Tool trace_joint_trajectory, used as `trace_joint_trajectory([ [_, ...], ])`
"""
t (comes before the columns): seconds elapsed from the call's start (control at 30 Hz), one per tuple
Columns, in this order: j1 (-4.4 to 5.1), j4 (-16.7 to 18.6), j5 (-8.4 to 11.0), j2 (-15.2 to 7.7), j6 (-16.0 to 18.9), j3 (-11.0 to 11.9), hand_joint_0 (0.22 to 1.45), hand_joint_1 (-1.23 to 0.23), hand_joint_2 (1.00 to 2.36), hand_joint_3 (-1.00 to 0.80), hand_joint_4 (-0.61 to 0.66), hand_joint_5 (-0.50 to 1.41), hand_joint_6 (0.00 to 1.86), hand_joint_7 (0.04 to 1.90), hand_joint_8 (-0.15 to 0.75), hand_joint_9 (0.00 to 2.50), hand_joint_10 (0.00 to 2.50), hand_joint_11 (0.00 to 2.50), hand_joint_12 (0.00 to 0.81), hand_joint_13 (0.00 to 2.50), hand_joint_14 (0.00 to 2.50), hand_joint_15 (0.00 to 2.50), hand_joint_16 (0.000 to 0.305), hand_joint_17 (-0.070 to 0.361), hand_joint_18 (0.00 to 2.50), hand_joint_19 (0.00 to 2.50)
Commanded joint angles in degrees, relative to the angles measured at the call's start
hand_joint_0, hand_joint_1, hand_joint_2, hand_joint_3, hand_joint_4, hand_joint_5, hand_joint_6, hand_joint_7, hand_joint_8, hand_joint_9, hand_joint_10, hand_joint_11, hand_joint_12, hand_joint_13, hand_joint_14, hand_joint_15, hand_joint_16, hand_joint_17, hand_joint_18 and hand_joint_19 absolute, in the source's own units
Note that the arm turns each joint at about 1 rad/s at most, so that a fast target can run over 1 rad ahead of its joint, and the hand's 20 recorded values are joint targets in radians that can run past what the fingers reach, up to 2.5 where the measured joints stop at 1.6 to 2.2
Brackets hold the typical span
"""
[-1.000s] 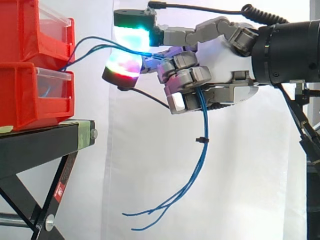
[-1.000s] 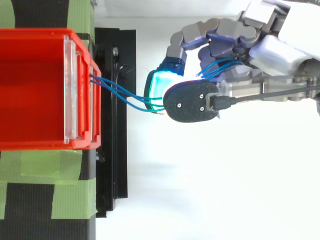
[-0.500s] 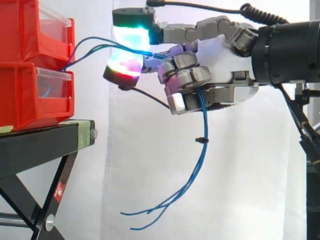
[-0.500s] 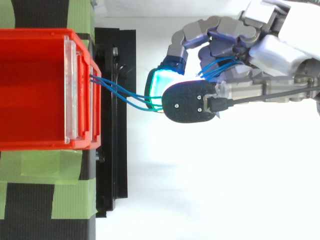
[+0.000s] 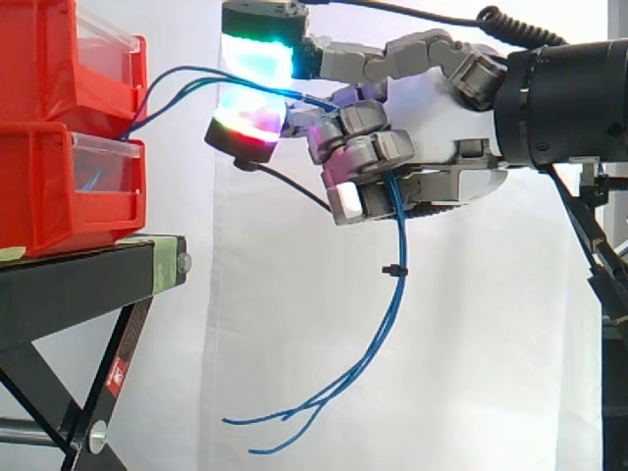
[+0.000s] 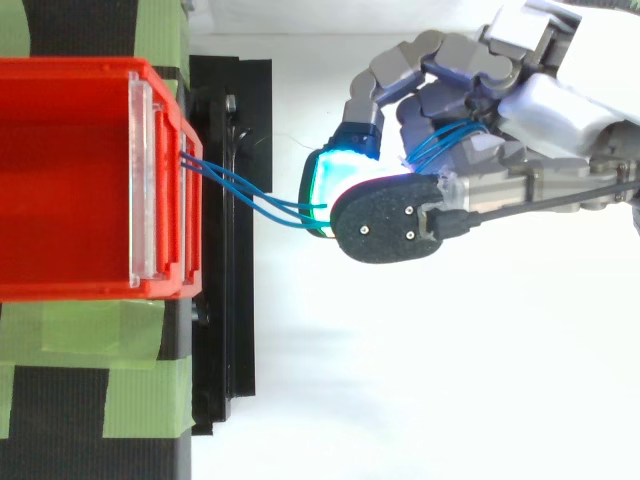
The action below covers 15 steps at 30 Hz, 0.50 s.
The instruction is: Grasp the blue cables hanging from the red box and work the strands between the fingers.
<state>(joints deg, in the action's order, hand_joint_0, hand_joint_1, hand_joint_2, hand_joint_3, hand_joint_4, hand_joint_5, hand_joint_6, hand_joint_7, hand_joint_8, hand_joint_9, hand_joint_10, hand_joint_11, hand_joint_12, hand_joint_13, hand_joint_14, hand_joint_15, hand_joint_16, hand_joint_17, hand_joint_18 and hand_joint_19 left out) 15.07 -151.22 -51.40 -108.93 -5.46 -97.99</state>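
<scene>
Hand (image 5: 432, 128) closed on the blue cables (image 5: 400, 235) just beside the red box (image 5: 44, 59), strands pinched between glowing pads (loose ends dangle lower, farther from the box). Risk: retreating could tauten the short span, slipping strands or tugging the box.

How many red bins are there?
2, stacked at the left: the upper bin, and the lower bin under it, resting on the black stand. More may be hidden past the picture's edge.
</scene>
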Motion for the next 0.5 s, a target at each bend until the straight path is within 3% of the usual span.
trace_joint_trajectory([
  [0.0, 0.13, -0.04, -0.01, 0.04, 0.01, 0.08, 0.97, -0.76, 1.01, -0.09, 0.08, -0.07, 1.42, 0.94, 0.412, 0.65, 2.50, 2.42, 0.506, 1.01, 2.50, 1.57, 0.057, 0.128, 1.26, 0.83],
  [0.03, 0.13, -0.04, -0.01, 0.04, 0.01, -0.01, 1.00, -0.75, 1.00, 0.00, 0.06, -0.07, 1.44, 0.91, 0.412, 0.65, 2.50, 2.42, 0.506, 1.01, 2.50, 1.57, 0.057, 0.128, 1.26, 0.83],
  [0.1, 0.22, -0.04, -0.01, 0.04, 0.01, -0.01, 0.87, -0.69, 1.34, -0.16, 0.09, -0.06, 1.46, 0.88, 0.412, 0.65, 2.50, 2.42, 0.506, 1.01, 2.50, 1.57, 0.057, 0.128, 1.26, 0.83],
  [0.13, 0.13, -0.04, -0.01, 0.04, 0.01, -0.01, 0.81, -0.65, 1.39, -0.25, 0.13, -0.06, 1.45, 0.90, 0.412, 0.65, 2.50, 2.42, 0.506, 1.01, 2.50, 1.57, 0.057, 0.128, 1.26, 0.83],
  [0.17, 0.13, -0.04, -0.01, 0.04, 0.01, -0.01, 0.81, -0.62, 1.12, -0.32, 0.15, -0.04, 1.37, 0.93, 0.412, 0.65, 2.50, 2.42, 0.506, 1.01, 2.50, 1.57, 0.057, 0.128, 1.26, 0.83],
  [0.27, 0.22, -0.13, -0.01, 0.04, 0.01, -0.01, 0.87, -0.56, 1.00, -0.33, 0.11, 0.02, 1.22, 0.96, 0.412, 0.65, 2.50, 2.42, 0.506, 1.01, 2.50, 1.57, 0.057, 0.128, 1.26, 0.83],
  [0.33, 0.13, -0.40, -0.01, 0.04, 0.10, -0.01, 0.93, -0.53, 1.05, -0.19, 0.12, 0.10, 1.01, 0.98, 0.412, 0.65, 2.50, 2.42, 0.506, 1.01, 2.50, 1.57, 0.057, 0.128, 1.26, 0.83],
  [0.37, 0.22, -0.57, -0.01, 0.04, 0.10, -0.01, 1.02, -0.54, 1.00, -0.03, 0.10, 0.26, 0.52, 1.17, 0.412, 0.65, 2.50, 2.42, 0.506, 1.01, 2.50, 1.57, 0.057, 0.128, 1.26, 0.83],
  [0.43, 0.22, -0.57, -0.01, 0.04, 0.10, -0.01, 1.07, -0.54, 1.00, 0.02, 0.09, 0.44, 0.11, 1.35, 0.412, 0.65, 2.50, 2.42, 0.506, 1.01, 2.50, 1.57, 0.057, 0.128, 1.26, 0.83],
  [0.47, 0.22, -0.57, -0.01, -0.05, 0.10, -0.01, 1.09, -0.55, 1.01, -0.01, 0.09, 0.51, 0.00, 1.41, 0.412, 0.65, 2.50, 2.42, 0.506, 1.01, 2.50, 1.57, 0.057, 0.128, 1.26, 0.83],
])
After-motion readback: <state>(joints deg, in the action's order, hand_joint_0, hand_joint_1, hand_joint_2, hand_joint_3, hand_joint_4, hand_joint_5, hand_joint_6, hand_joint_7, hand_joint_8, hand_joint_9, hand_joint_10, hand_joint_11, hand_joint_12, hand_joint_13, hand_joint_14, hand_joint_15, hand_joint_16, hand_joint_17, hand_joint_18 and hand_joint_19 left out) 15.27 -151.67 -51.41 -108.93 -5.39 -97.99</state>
